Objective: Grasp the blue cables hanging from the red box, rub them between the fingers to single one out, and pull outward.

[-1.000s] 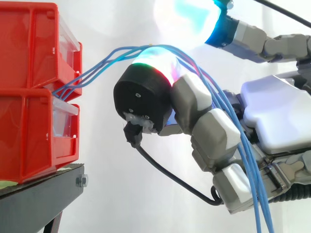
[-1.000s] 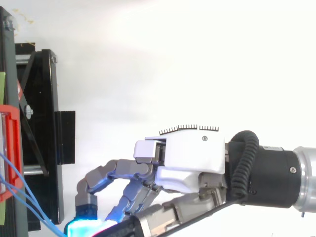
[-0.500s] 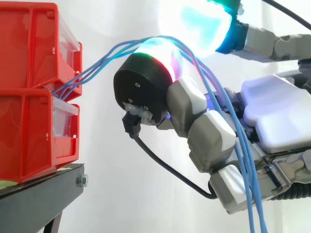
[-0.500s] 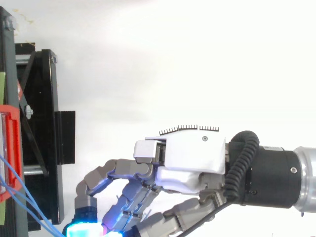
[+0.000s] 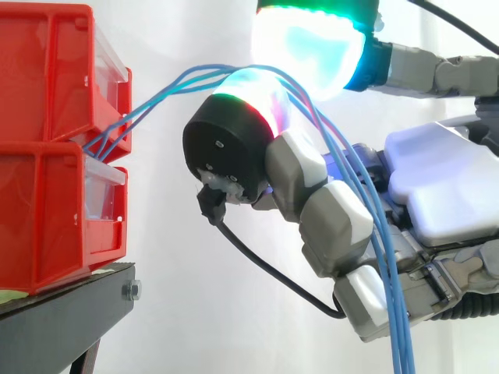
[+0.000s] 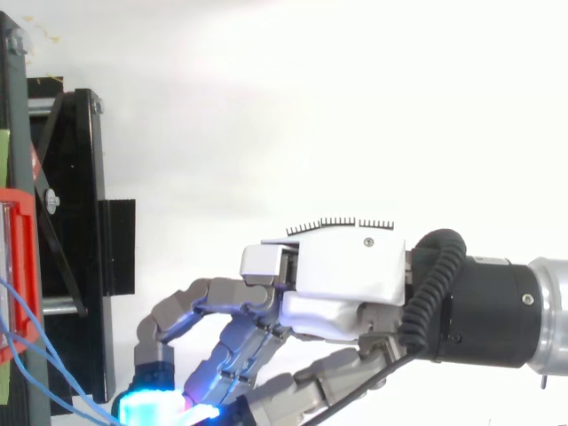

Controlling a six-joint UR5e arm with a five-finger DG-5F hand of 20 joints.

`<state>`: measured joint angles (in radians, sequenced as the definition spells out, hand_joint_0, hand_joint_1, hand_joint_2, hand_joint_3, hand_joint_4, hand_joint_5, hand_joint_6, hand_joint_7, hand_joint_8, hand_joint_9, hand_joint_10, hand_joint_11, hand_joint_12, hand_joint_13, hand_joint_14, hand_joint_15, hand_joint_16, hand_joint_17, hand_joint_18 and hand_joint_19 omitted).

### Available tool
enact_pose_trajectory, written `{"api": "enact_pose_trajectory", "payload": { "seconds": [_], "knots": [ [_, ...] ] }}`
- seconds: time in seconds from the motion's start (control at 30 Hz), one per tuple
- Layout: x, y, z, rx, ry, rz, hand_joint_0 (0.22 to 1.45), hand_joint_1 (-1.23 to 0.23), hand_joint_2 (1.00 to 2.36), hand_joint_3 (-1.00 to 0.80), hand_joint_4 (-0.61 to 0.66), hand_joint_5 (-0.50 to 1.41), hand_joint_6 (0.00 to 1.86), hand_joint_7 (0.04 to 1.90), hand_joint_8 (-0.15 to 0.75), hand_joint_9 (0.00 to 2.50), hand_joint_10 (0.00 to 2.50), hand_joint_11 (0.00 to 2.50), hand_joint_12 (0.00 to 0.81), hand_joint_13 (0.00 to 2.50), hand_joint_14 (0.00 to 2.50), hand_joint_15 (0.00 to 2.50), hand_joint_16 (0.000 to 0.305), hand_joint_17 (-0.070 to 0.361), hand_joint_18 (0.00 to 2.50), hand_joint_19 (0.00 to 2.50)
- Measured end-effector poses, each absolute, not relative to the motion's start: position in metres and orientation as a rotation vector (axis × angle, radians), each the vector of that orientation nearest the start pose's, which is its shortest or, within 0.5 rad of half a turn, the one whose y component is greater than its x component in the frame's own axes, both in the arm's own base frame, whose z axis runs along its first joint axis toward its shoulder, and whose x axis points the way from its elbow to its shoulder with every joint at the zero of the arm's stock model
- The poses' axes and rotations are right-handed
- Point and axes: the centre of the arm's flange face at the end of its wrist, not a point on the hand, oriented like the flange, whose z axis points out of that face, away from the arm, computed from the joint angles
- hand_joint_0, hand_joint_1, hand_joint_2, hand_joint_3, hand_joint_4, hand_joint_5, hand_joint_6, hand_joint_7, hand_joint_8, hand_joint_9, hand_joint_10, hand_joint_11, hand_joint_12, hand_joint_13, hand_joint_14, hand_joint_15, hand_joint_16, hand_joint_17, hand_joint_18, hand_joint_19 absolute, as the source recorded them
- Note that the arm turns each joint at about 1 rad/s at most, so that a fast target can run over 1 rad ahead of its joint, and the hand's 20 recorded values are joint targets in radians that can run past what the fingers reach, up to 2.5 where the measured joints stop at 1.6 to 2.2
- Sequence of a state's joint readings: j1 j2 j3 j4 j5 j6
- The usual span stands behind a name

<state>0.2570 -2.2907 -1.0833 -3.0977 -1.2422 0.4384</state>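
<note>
The robot hand (image 5: 444,195) is closest, big and white and grey. One finger bends up, and its round glowing tip (image 5: 253,89) points at the boxes. Another glowing tip (image 5: 308,47) sits right above it. The blue cables (image 5: 168,89) run over the lower tip and under the upper one, but the robot hand is not yet holding them pinched between the two tips. Behind the tips the cables go down across the grey finger, past the palm, to the bottom edge of the side view.

To the left, the cables rise in a curve and then drop to the red boxes. They come out at the spot where the top red box (image 5: 47,70) sits on the lower red box (image 5: 47,218). The boxes stand on a black stand (image 5: 62,312).

From above, the robot hand (image 6: 346,275) reaches in from the right with its fingers curled toward the stand (image 6: 75,222), and the cables (image 6: 35,373) slant across the bottom left corner.

A white curtain (image 5: 171,312) hangs at the back.
</note>
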Motion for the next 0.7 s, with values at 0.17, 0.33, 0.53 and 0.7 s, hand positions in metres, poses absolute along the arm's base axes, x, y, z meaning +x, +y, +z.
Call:
{"api": "enact_pose_trajectory", "payload": {
  "seconds": [0.17,0.33,0.53,0.7],
  "knots": [
    [0.748,0.017,0.273,1.68,1.073,1.253,0.62,-0.79,1.02,-0.14,0.1,-0.2,0.86,1.02,0.273,0.86,0.02,0.68,0.419,0.95,0.02,0.76,0.055,0.125,0.74,0.69],
    [0.742,0.002,0.271,1.688,1.116,1.16,0.66,-0.87,1.02,-0.19,0.11,-0.21,0.88,1.0,0.274,0.83,0.02,0.71,0.416,0.94,0.02,0.75,0.055,0.125,0.76,0.66],
    [0.739,-0.013,0.272,1.655,1.151,1.092,0.7,-0.9,1.02,-0.29,0.13,-0.21,0.89,0.96,0.277,0.83,0.02,0.72,0.412,0.93,0.02,0.74,0.055,0.124,0.77,0.63],
    [0.739,-0.018,0.273,1.645,1.157,1.08,0.72,-0.91,1.01,-0.37,0.14,-0.21,0.9,0.99,0.276,0.83,0.02,0.72,0.409,0.93,0.02,0.74,0.055,0.123,0.79,0.64]
  ]
}}
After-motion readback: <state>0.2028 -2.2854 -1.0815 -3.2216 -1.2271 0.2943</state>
